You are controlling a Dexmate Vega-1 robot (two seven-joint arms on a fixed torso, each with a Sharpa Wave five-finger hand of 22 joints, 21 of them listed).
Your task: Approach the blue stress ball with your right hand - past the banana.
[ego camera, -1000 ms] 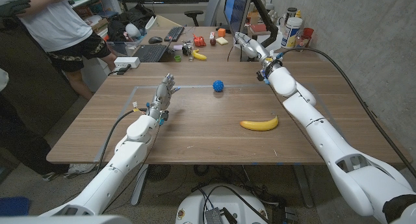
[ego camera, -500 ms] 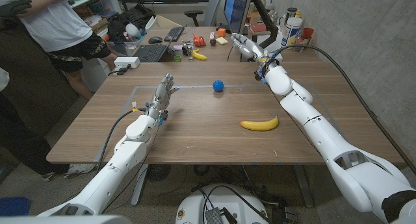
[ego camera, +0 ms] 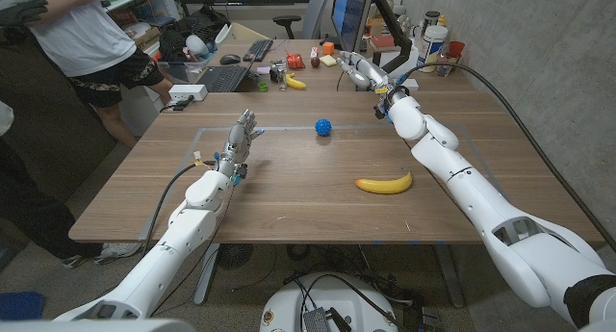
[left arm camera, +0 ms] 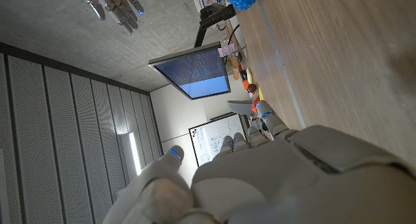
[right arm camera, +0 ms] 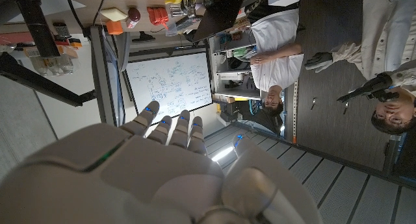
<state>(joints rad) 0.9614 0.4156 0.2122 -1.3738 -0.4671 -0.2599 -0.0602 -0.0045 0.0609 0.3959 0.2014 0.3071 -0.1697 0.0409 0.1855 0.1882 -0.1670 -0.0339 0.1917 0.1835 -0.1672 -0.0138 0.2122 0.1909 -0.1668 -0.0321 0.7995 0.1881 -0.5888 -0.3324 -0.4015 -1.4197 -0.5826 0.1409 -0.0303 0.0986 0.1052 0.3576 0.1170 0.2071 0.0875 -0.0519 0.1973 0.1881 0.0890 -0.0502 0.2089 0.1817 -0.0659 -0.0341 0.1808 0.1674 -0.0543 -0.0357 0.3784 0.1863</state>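
Ball (ego camera: 323, 127) — robot hand (ego camera: 354, 67) beyond, empty

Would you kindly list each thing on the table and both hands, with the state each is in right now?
blue stress ball: on the table, untouched, apart from both hands.
banana: lying on the table, untouched, nearer the robot than the ball.
right hand: raised beyond the table's far edge, fingers apart, holding nothing.
left hand: near the table's left side, fingers extended, holding nothing.
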